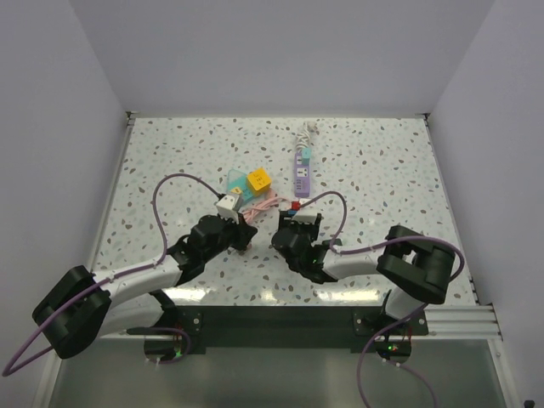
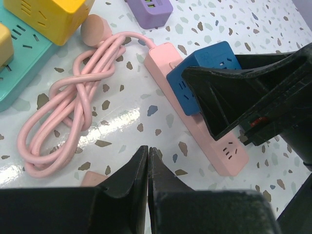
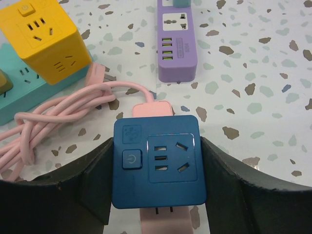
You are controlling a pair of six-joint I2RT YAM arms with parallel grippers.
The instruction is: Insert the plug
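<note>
Speckled tabletop (image 1: 170, 153), white walls (image 1: 51, 102). Near the coiled pink cord (image 2: 68, 112) the left gripper (image 2: 147, 161) hovers, jaws pressed together on nothing. Beside it the right gripper (image 3: 155, 175) pinches the blue cube (image 2: 204, 63) by its sides; the cube is held just over the pink strip (image 2: 214, 141).

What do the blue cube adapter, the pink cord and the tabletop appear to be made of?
The blue cube adapter: hard moulded plastic, matte, with a glossier socket face that catches light. The pink cord: flexible rubbery or PVC sheath, judging by its soft loops and knot. The tabletop: glossy terrazzo-patterned surface; stone or printed laminate, cannot tell.
</note>
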